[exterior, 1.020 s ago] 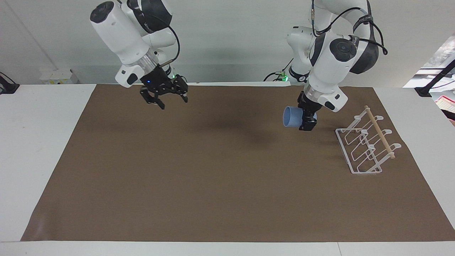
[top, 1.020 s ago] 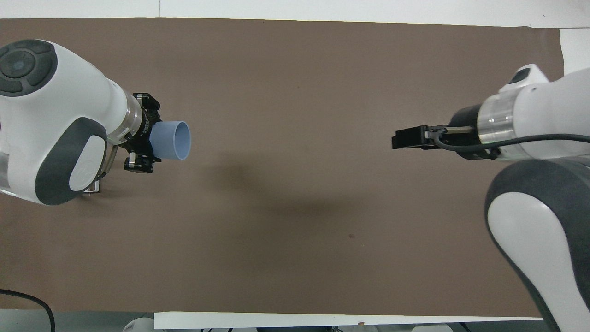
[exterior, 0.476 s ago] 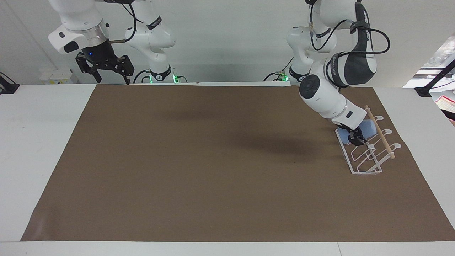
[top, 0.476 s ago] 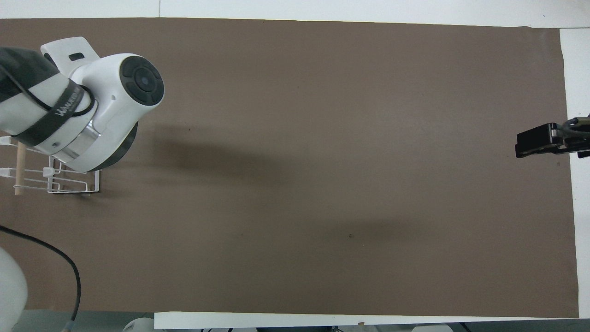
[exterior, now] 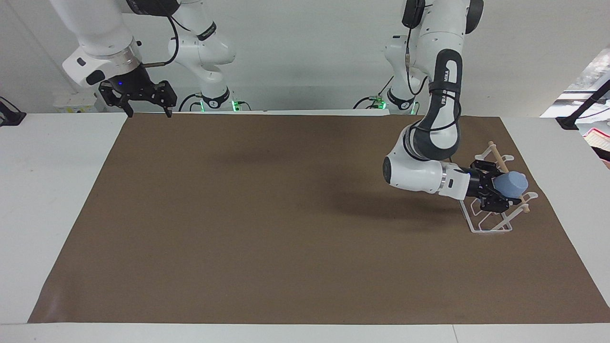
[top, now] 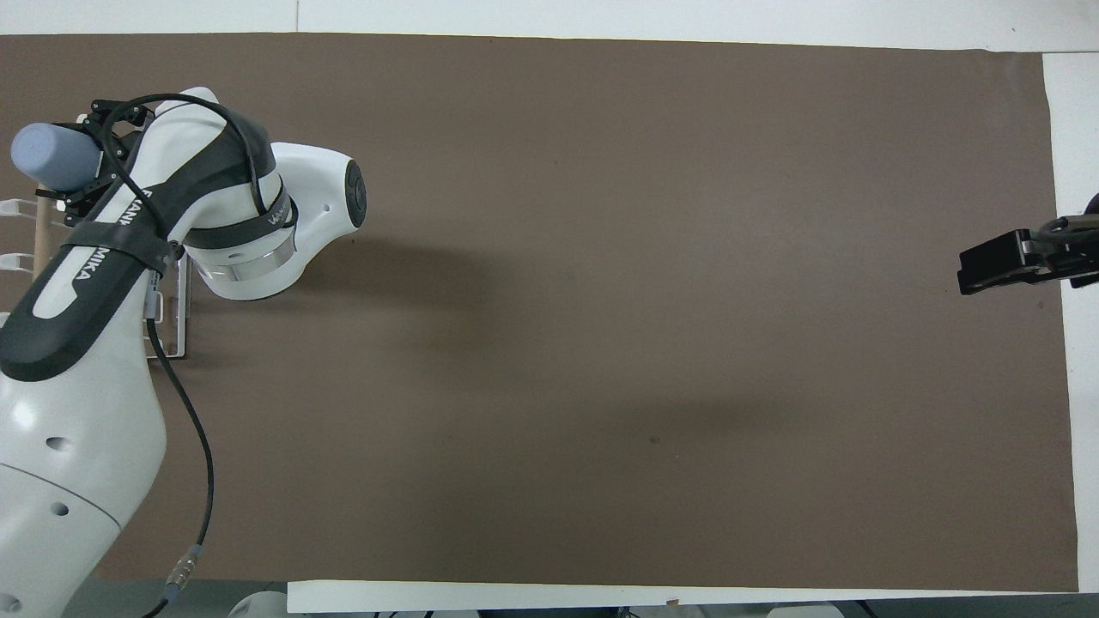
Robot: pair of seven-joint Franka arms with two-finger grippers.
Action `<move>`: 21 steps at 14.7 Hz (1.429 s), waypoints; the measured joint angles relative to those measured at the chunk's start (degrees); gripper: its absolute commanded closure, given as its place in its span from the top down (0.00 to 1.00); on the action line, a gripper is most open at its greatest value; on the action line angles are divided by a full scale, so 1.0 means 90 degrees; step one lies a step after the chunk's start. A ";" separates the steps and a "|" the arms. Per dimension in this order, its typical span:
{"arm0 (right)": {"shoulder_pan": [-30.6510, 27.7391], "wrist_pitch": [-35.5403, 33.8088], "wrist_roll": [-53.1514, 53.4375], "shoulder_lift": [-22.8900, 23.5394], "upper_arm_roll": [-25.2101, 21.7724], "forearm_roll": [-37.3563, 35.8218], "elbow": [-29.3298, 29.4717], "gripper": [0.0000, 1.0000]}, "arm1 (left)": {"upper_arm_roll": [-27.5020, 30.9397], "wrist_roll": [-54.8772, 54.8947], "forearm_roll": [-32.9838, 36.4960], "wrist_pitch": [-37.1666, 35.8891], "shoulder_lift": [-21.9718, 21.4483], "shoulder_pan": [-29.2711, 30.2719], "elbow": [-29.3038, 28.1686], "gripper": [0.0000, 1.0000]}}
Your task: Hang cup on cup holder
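Blue cup (exterior: 510, 184) over wire cup holder (exterior: 486, 224)

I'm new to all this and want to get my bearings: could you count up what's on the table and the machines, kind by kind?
Robot arms: 2, the left gripper at the rack, the right gripper waiting over the table's edge
Blue cups: 1, the cup
White wire racks: 1, the cup holder
Brown mats: 1, the mat
Total: 5

my left gripper (top: 81, 163) holds the light-blue cup (top: 53, 156) upside down over the white wire cup holder (top: 176, 330), at the brown mat's (top: 601, 300) edge toward my left arm's end. my right gripper (top: 987, 268) waits at the other end's edge.
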 measured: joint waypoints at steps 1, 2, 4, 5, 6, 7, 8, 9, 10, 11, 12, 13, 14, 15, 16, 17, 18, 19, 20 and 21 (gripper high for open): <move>0.0000 -0.0018 -0.0039 0.0002 -0.0045 0.0000 0.0000 0.99 | 0.0000 -0.0042 0.0025 -0.0112 0.0006 -0.0001 -0.0073 0.00; 0.0000 -0.0025 -0.0073 0.0005 -0.0075 0.0000 0.0000 0.99 | 0.0001 -0.0080 0.0031 -0.0209 -0.0005 0.0000 -0.0150 0.00; 0.0009 -0.0049 -0.0078 0.0019 -0.0116 0.0000 -0.0001 0.99 | 0.0004 -0.0166 0.0051 -0.0335 -0.0043 0.0000 -0.0311 0.00; 0.0029 -0.0055 -0.0079 0.0028 -0.0166 0.0000 -0.0002 0.99 | 0.0009 -0.0209 0.0101 -0.0357 -0.0063 0.0002 -0.0388 0.00; 0.0034 -0.0056 -0.0100 0.0031 -0.0207 0.0000 -0.0003 0.99 | 0.0016 -0.0277 0.0152 -0.0370 -0.0074 0.0010 -0.0453 0.00; 0.0037 -0.0056 -0.0147 0.0030 -0.0258 0.0000 -0.0004 0.99 | 0.0024 -0.0355 0.0190 -0.0376 -0.0072 0.0027 -0.0522 0.00; 0.0039 -0.0059 -0.0203 0.0030 -0.0318 0.0000 -0.0005 0.99 | 0.0024 -0.0434 0.0238 -0.0376 -0.0058 0.0062 -0.0586 0.06; 0.0038 -0.0060 -0.0238 0.0030 -0.0388 0.0000 -0.0005 0.99 | 0.0021 -0.0511 0.0283 -0.0363 -0.0018 0.0100 -0.0636 0.35; 0.0038 -0.0060 -0.0256 0.0030 -0.0443 0.0000 -0.0006 0.99 | 0.0019 -0.0542 0.0303 -0.0315 0.0028 0.0117 -0.0656 0.79; 0.0038 -0.0060 -0.0261 0.0030 -0.0470 0.0000 -0.0006 0.99 | 0.0015 -0.0543 0.0314 -0.0189 0.0062 0.0132 -0.0657 0.99; 0.0038 -0.0061 -0.0262 0.0029 -0.0476 0.0000 -0.0006 0.99 | 0.0014 -0.0531 0.0337 0.0030 0.0082 0.0168 -0.0647 1.00; 0.0040 -0.0064 -0.0262 0.0028 -0.0474 0.0000 -0.0006 0.99 | 0.0016 -0.0511 0.0362 0.0213 0.0104 0.0218 -0.0595 1.00; 0.0041 -0.0070 -0.0262 0.0024 -0.0474 0.0000 -0.0006 0.99 | 0.0015 -0.0487 0.0387 0.0311 0.0128 0.0264 -0.0504 1.00; 0.0040 -0.0076 -0.0262 0.0019 -0.0474 0.0000 -0.0006 0.99 | 0.0015 -0.0469 0.0389 0.0327 0.0143 0.0293 -0.0407 1.00; 0.0039 -0.0084 -0.0262 0.0014 -0.0475 0.0000 -0.0006 0.99 | 0.0015 -0.0464 0.0367 0.0311 0.0144 0.0305 -0.0309 1.00; 0.0039 -0.0088 -0.0262 0.0011 -0.0475 0.0000 -0.0006 0.99 | 0.0014 -0.0457 0.0327 0.0261 0.0143 0.0305 -0.0194 0.99; 0.0039 -0.0093 -0.0262 0.0009 -0.0475 0.0000 -0.0006 0.99 | 0.0015 -0.0443 0.0292 0.0185 0.0138 0.0307 -0.0074 0.99; 0.0039 -0.0094 -0.0262 0.0008 -0.0475 0.0000 -0.0006 0.99 | 0.0017 -0.0404 0.0280 0.0152 0.0128 0.0317 0.0047 0.99; 0.0039 -0.0094 -0.0262 0.0008 -0.0475 0.0000 -0.0006 0.99 | 0.0023 -0.0278 0.0271 0.0146 0.0107 0.0333 0.0185 0.99; 0.0039 -0.0094 -0.0262 0.0008 -0.0475 0.0000 -0.0006 0.99 | 0.0034 -0.0034 0.0250 0.0145 0.0074 0.0357 0.0332 0.99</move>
